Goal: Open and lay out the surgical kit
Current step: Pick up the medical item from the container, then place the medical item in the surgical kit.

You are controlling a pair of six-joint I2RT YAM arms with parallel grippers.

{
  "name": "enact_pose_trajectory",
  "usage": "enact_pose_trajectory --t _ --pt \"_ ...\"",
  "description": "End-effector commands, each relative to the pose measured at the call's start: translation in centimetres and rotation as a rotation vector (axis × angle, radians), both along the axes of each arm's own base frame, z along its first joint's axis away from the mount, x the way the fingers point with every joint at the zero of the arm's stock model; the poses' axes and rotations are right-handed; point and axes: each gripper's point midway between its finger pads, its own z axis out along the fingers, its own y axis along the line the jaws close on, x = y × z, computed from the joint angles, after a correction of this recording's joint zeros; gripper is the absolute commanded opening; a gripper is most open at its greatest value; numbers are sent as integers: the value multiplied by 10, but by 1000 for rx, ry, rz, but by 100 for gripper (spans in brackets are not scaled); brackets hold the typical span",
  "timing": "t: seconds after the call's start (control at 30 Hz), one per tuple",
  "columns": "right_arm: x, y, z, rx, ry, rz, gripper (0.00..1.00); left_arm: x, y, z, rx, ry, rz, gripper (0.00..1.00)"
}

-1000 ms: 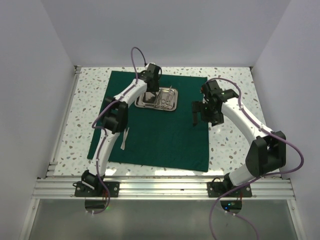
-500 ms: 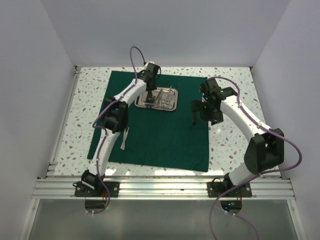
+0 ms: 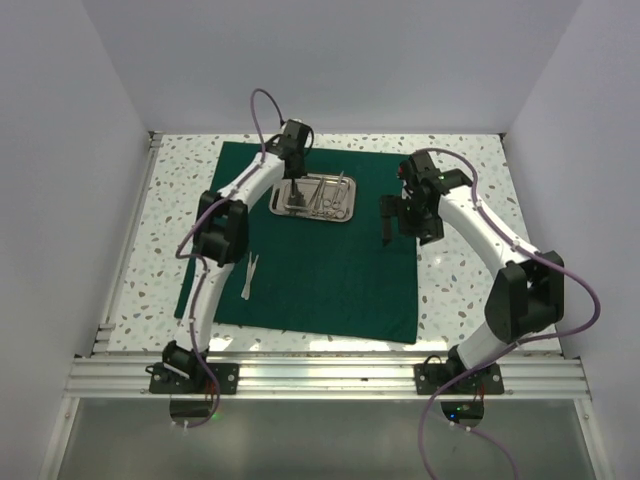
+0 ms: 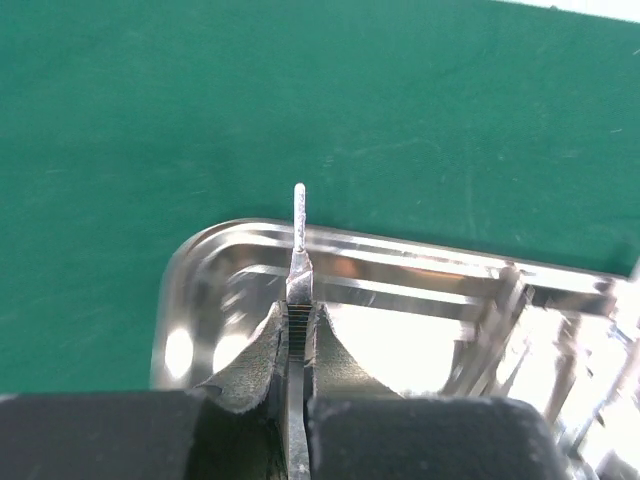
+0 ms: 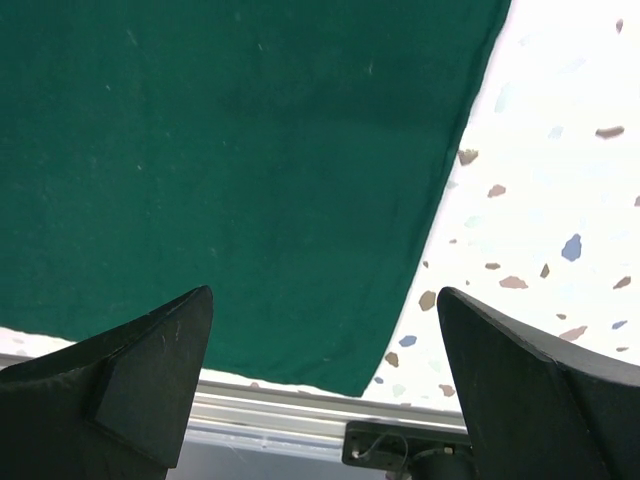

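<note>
Since the left gripper is clamped tight on a thin steel instrument over the tray, lift straight up w/o tilt, clear the rim, then lay it on the green cloth beside the tweezers. The right gripper hangs wide open, empty, over the cloth's right edge.

We see bright, even light from above, with soft shadows; in the left wrist view the steel tray throws white glare and blurs toward its right end; in the right wrist view the table washes out pale.
</note>
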Motion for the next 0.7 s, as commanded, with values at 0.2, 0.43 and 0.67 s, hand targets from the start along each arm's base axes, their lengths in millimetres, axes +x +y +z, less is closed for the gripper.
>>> enact_pose_trajectory --t 0.2,0.43,0.67 --pt "52 33 24 118 -87 25 98 -72 36 124 -55 -82 -39 0" --pt "67 47 16 171 -78 30 99 -182 73 69 -6 73 -25 0" --pt "68 51 7 182 -67 40 98 -252 96 27 6 187 0 0"
